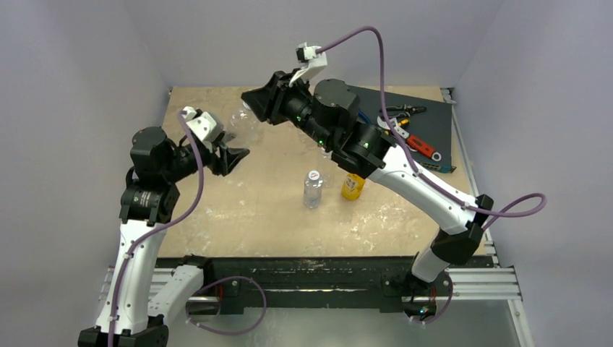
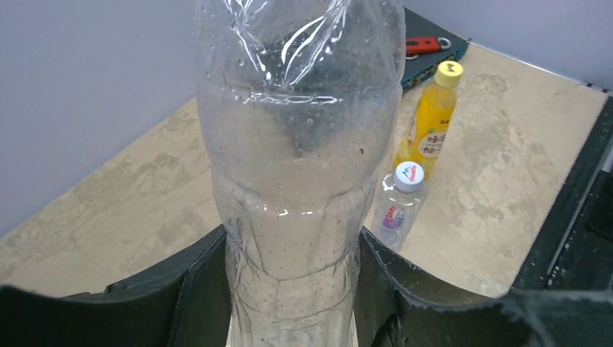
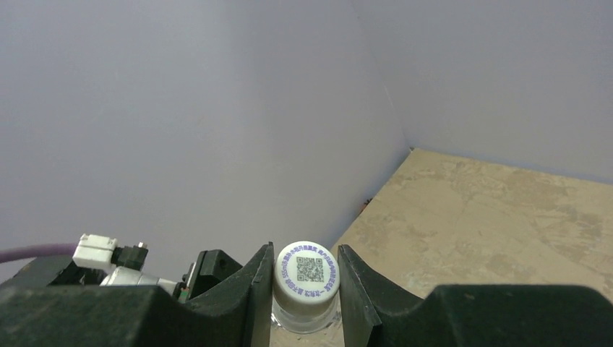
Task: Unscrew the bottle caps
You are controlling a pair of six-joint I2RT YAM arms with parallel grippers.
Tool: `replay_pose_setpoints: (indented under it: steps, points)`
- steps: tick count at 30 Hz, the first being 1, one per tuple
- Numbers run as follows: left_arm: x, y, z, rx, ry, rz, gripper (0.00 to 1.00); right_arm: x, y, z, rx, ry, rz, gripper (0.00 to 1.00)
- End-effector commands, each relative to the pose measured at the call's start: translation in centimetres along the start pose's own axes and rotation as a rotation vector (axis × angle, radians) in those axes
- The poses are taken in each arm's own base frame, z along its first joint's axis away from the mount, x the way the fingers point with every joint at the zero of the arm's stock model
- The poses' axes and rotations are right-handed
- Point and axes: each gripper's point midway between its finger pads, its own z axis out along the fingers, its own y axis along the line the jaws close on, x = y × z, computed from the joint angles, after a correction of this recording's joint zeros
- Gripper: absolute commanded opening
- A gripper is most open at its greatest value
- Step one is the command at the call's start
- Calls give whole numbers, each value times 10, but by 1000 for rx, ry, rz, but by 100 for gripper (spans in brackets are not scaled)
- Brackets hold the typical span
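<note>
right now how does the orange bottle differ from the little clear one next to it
The orange bottle holds orange-yellow liquid under a yellow cap; the small clear bottle is see-through under a white cap. The orange bottle stands taller than the small clear bottle. Both stand upright, capped, on the table.

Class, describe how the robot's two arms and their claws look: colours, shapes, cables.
The left arm and right arm have white links, black joints and a looping purple cable each. The left claw and right claw have broad black fingers. White camera mounts sit at the wrists; small green lights dot the right arm.
</note>
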Motion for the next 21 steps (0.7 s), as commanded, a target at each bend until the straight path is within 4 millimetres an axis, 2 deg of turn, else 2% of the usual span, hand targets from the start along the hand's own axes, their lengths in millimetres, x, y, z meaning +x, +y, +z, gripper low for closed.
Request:
replay_pose_setpoints:
  steps: [1, 4, 7, 11, 16, 21]
  points:
    - [-30, -37, -6, 198, -72, -38, 3, -26, 38, -32, -266, -27, -59, 4]
    - [-39, -73, -16, 414, -91, -97, 5, -40, 53, -59, -447, -70, -109, 4]
    - [-46, -97, -27, 596, -73, -196, 6, -53, 72, -90, -644, -105, -157, 3]
    - [-56, -110, -37, 703, -64, -234, 5, -50, 90, -113, -808, -81, -231, 0]
    - [-64, -117, -46, 737, -68, -239, 4, -42, 99, -128, -955, -26, -274, 0]
    - [-64, -117, -47, 727, -69, -237, 4, -45, 91, -125, -925, -43, -249, 0]
